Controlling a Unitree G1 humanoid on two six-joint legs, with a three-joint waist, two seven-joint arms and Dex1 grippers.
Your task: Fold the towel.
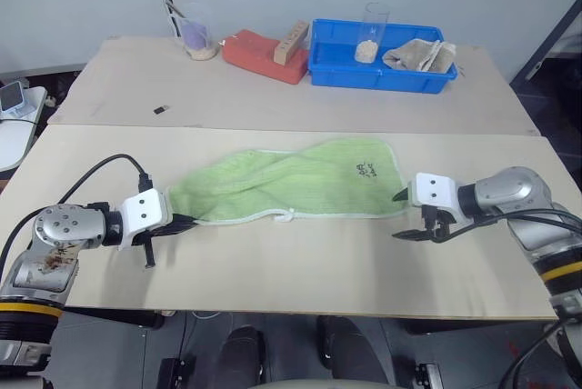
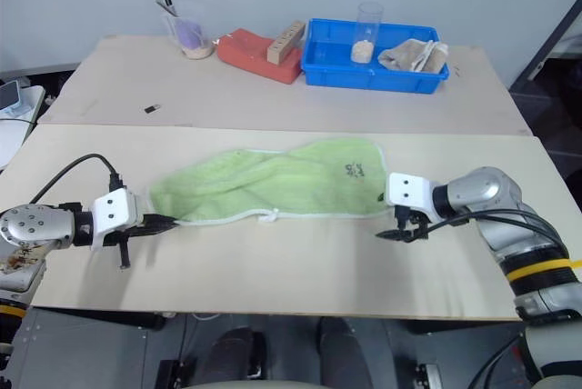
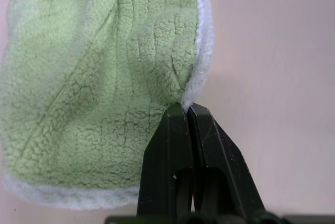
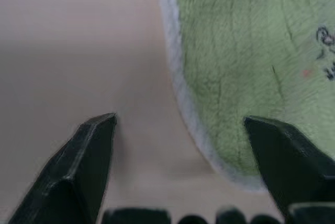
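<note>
Lying lengthwise left to right, the light green terry towel [image 1: 291,182] was pinched at its left end by the left gripper [image 1: 185,221]; the right gripper [image 1: 406,216], jaws wide, was poised at its right corner.

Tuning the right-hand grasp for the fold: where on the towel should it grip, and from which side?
Grip the towel at its near right corner, on the white edging. Come from the right end, low over the table. The corner lies flat there, between the open fingers of the right hand. The left hand is shut on the opposite end.

Dark mark [image 1: 366,171] on towel [image 1: 291,180] too small to read
</note>
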